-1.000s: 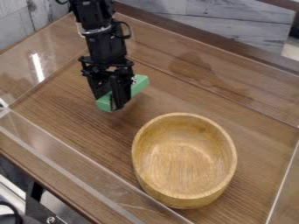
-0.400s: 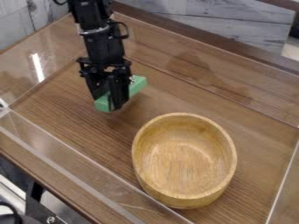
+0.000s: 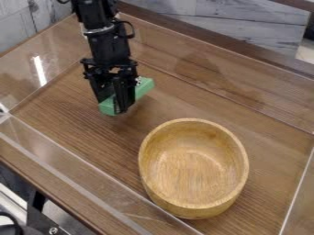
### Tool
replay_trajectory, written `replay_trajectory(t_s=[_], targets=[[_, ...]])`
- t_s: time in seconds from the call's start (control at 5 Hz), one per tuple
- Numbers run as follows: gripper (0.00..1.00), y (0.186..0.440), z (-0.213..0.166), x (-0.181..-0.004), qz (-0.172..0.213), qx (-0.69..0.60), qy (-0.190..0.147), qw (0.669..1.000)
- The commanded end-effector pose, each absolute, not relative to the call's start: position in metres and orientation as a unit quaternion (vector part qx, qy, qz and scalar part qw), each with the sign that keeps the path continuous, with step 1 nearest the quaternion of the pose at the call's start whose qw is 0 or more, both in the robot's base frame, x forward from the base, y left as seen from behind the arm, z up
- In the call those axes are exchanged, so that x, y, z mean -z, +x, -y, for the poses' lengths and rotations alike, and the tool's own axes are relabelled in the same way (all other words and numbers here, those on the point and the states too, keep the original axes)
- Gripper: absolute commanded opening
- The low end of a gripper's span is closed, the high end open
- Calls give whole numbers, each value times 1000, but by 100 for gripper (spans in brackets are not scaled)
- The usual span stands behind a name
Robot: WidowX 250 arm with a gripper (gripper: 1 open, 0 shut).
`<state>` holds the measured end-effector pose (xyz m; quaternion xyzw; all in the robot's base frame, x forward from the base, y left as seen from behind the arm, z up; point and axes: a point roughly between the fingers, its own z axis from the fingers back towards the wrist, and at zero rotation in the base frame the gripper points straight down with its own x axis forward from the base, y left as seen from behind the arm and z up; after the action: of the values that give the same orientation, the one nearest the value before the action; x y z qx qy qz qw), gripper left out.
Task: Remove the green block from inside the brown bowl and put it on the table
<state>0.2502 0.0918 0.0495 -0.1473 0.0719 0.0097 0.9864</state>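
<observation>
The big round light brown wooden bowl (image 3: 194, 169) is nearest, on the brown wood-grain worktop (image 3: 233, 99). Farther back, near the bowl but not touching it, is the flat bright green block (image 3: 143, 89). The black metal claw (image 3: 116, 94) is closed on the block, hiding part of it.

Along the back we see a pale, grey-streaked surface (image 3: 245, 20) beyond the desk (image 3: 185, 69), whose wood-grain top has clear edging (image 3: 76, 172); at the lower left we make out dark cables (image 3: 28, 204), and soft light glints off the clear edges
</observation>
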Motion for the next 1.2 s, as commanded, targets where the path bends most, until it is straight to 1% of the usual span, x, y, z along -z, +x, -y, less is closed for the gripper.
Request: replay_trajectory(t_s=[0.0,1.0], targets=[[0,259,-101,-63,-46,-15,-138,989],[0,261,-106,-63,-54,-21,-147,987]])
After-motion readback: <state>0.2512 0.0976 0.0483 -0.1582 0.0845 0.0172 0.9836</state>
